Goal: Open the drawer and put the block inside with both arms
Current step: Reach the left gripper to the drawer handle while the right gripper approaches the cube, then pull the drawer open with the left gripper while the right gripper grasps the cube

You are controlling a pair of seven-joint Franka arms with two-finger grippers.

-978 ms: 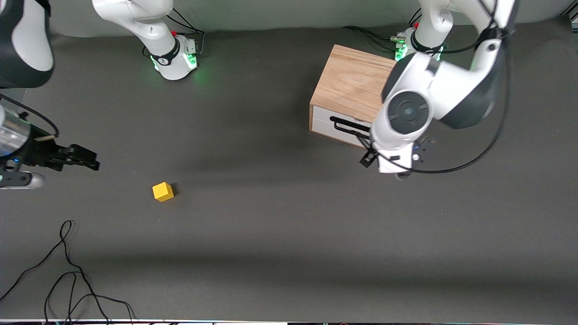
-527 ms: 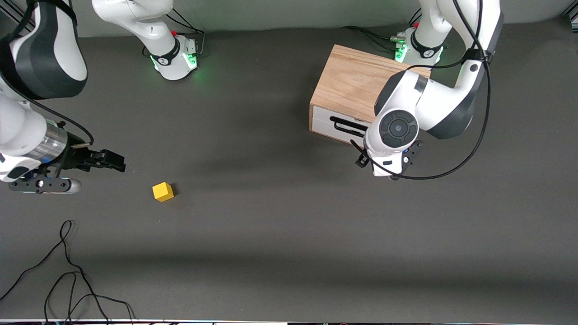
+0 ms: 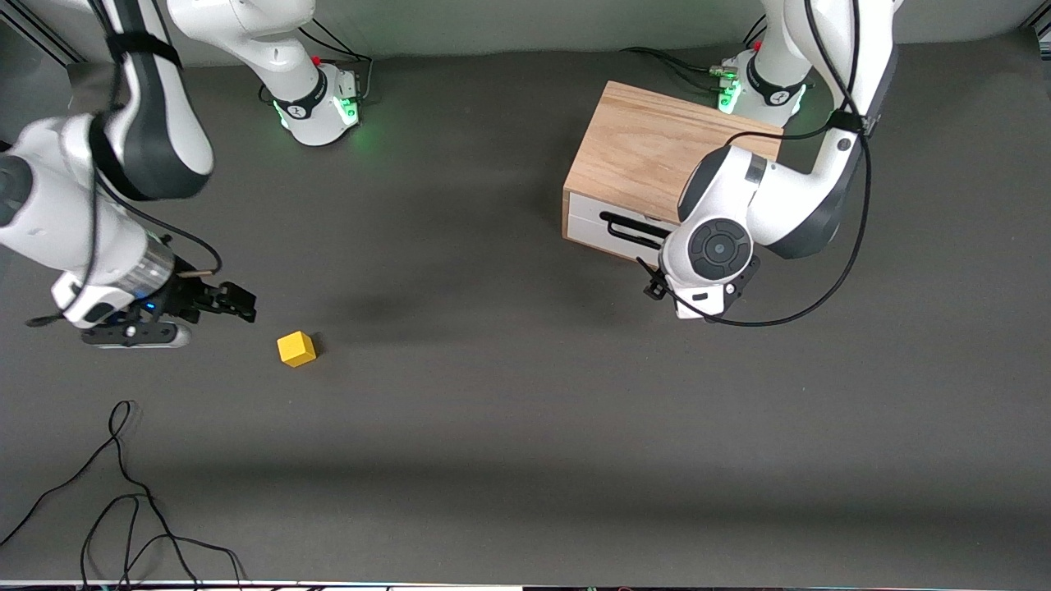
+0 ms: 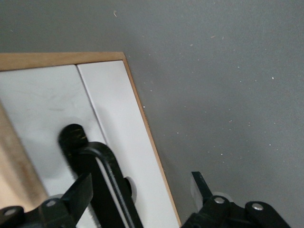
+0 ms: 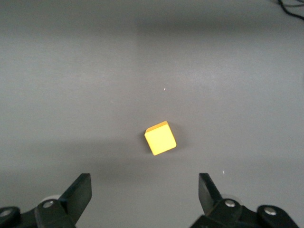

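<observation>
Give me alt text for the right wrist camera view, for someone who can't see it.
A small yellow block sits alone on the dark grey table, apart from the open right gripper, whose two black fingertips frame the lower edge of the picture. A bit of black cable shows at one corner.

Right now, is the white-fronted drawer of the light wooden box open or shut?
Shut. The white drawer front with its black bar handle sits flush with the light wooden box; no interior shows.
</observation>
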